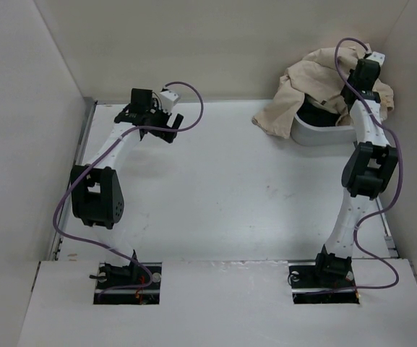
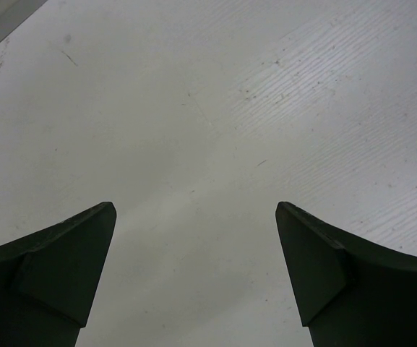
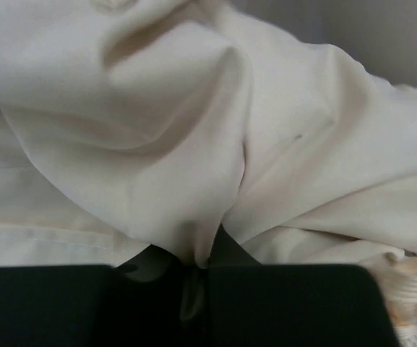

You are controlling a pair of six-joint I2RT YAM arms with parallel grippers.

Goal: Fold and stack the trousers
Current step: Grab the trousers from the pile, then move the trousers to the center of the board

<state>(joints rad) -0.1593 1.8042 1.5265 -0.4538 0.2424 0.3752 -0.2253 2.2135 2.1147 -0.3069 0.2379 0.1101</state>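
The beige trousers (image 1: 302, 90) lie bunched in a heap over a white basket (image 1: 322, 132) at the table's back right; a leg hangs over its left rim. My right gripper (image 1: 358, 78) reaches into the heap and is shut on a fold of the trousers (image 3: 194, 166), with cloth pinched between the jaws. My left gripper (image 1: 166, 129) hovers over bare table at the back left, open and empty; its two dark fingers (image 2: 63, 267) stand wide apart in the left wrist view. The dark tag is not visible.
White walls enclose the table on the left, back and right. The white table (image 1: 215, 188) stretches between the two arms. The arm bases sit in cut-outs at the near edge.
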